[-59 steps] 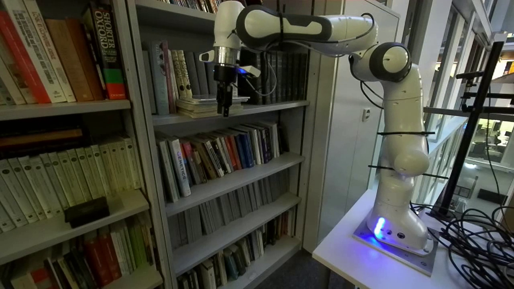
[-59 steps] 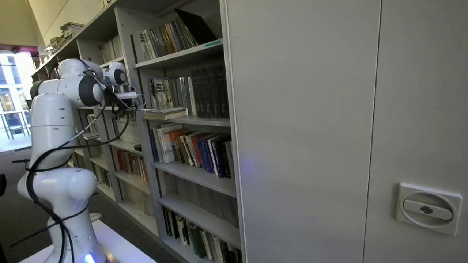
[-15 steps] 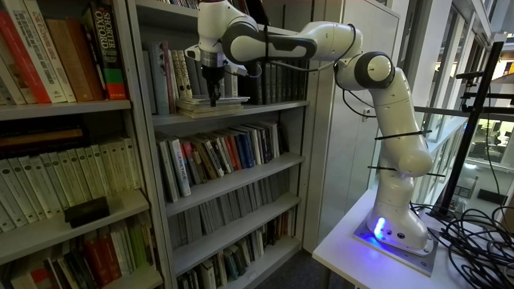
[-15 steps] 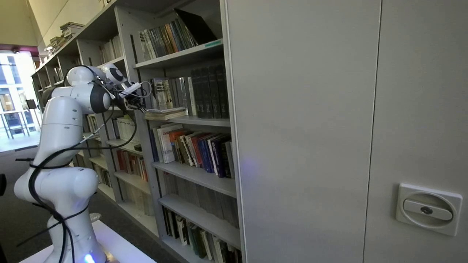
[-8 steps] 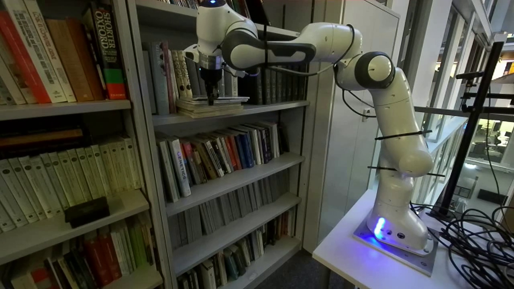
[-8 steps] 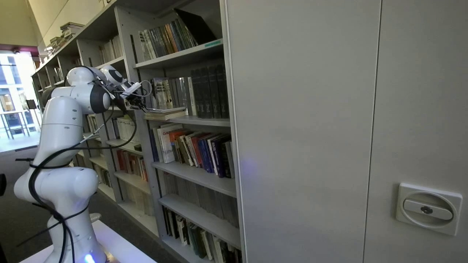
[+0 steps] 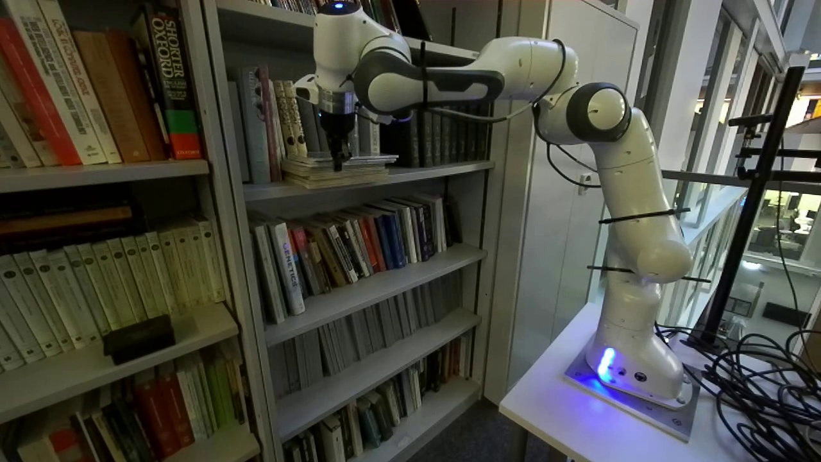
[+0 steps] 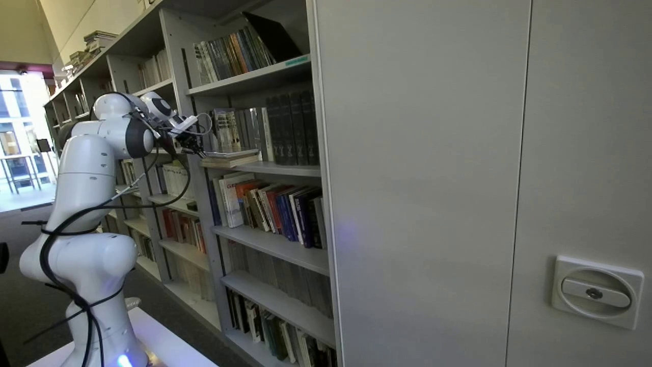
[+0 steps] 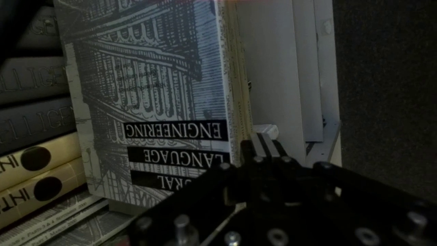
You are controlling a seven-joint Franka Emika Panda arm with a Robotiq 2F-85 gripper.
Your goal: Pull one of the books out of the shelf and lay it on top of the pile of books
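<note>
My gripper point(image 9: 263, 145) is shut, its two silvery pads side by side and nothing seen between them. In the wrist view its fingertips lie right against the spine edge of the pile of books point(image 9: 153, 78); whether they touch it I cannot tell. The pile's top cover is grey-white and patterned, its lettering upside down here. In an exterior view the gripper point(image 7: 340, 160) points down in front of the pile point(image 7: 369, 173), which lies flat on a level of the grey metal shelf point(image 7: 397, 279). Upright books point(image 7: 308, 122) stand behind; no single one stands out from the row.
Dark spines point(image 9: 30, 116) and cream spines with black dots point(image 9: 37, 174) border the pile. Another bookcase point(image 7: 102, 168) adjoins on one side, a pale cabinet door point(image 8: 423, 153) on the other. The arm stands on a white table point(image 7: 545, 391), with coiled cables point(image 7: 757, 385) beside it.
Since the oldest frames the arm has reached toward the shelf, bringing the shut gripper to the pile's front. Within the last second it has only tilted slightly. The books have not moved.
</note>
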